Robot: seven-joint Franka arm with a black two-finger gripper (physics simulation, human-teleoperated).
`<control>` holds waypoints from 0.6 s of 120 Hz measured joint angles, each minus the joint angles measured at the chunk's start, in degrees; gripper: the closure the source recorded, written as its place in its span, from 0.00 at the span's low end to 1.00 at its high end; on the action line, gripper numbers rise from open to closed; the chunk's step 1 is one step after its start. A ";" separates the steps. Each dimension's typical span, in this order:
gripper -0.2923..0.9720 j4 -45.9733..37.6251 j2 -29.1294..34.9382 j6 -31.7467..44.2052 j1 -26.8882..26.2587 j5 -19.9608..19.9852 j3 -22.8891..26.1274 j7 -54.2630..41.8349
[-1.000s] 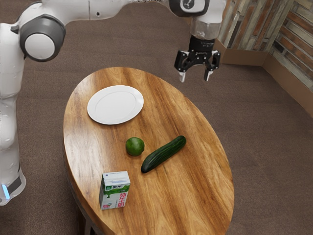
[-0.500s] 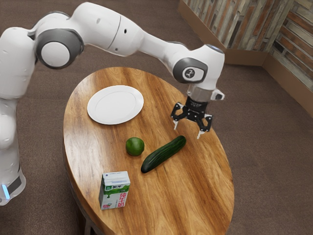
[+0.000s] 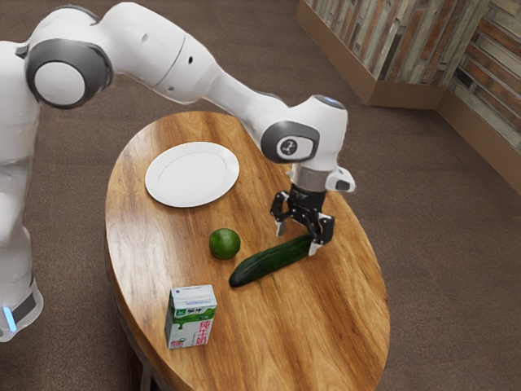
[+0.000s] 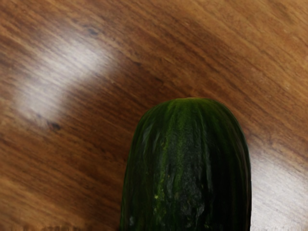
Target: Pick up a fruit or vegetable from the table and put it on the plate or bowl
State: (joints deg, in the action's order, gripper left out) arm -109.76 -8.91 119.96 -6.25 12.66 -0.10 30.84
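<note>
Lettering is found on the milk carton standing on the wooden table; a row of red characters is printed across its green-and-white front face, but they are too small to be read; a small dark mark is seen on the white panel above them, likewise illegible.
</note>
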 joint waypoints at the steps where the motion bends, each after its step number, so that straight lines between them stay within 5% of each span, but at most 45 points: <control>1: 0.23 -0.18 0.10 0.18 -0.22 0.14 -0.07 -0.22; 50: 0.22 -4.15 1.34 4.80 -2.61 2.00 -0.53 -7.22; 72: 0.49 -6.13 3.71 5.59 -2.82 1.73 -0.58 -8.60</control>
State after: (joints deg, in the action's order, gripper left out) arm -115.89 -5.20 125.55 -9.08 14.39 -0.69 22.24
